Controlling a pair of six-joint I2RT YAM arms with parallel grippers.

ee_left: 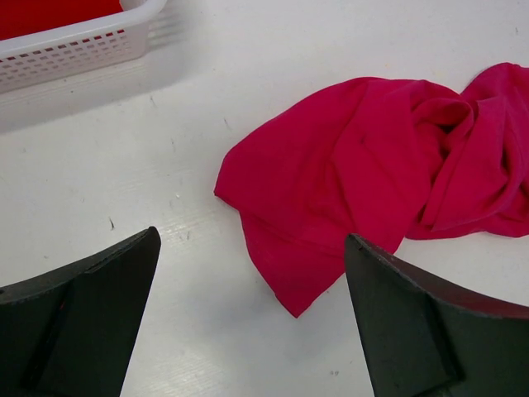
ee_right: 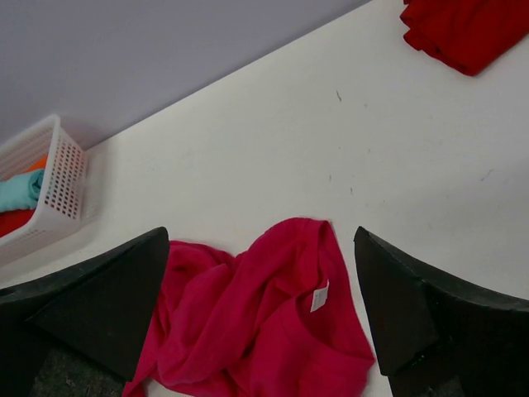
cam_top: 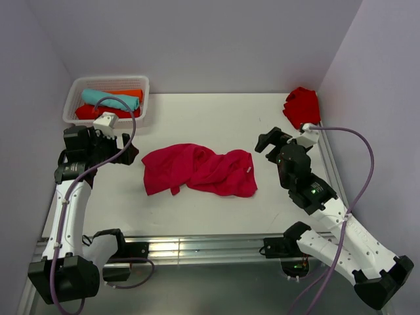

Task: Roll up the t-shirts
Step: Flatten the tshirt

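Note:
A raspberry-crimson t-shirt [cam_top: 197, 169] lies crumpled in the middle of the white table [cam_top: 216, 125], its small white neck label [ee_right: 319, 296] near its right end. My left gripper [cam_top: 128, 152] hovers just left of the t-shirt, open and empty. In the left wrist view the cloth's near corner [ee_left: 364, 157] lies between and beyond the fingers of the left gripper [ee_left: 252, 240]. My right gripper [cam_top: 269, 140] hangs open to the right of the t-shirt. The right wrist view shows the t-shirt [ee_right: 264, 331] below the wide-apart jaws of the right gripper [ee_right: 262, 233].
A white perforated basket [cam_top: 146, 98] at the back left holds rolled teal [cam_top: 111, 100], orange and red t-shirts. A scarlet t-shirt [cam_top: 302, 105] lies bunched in the back right corner. Lilac walls close in the table on three sides.

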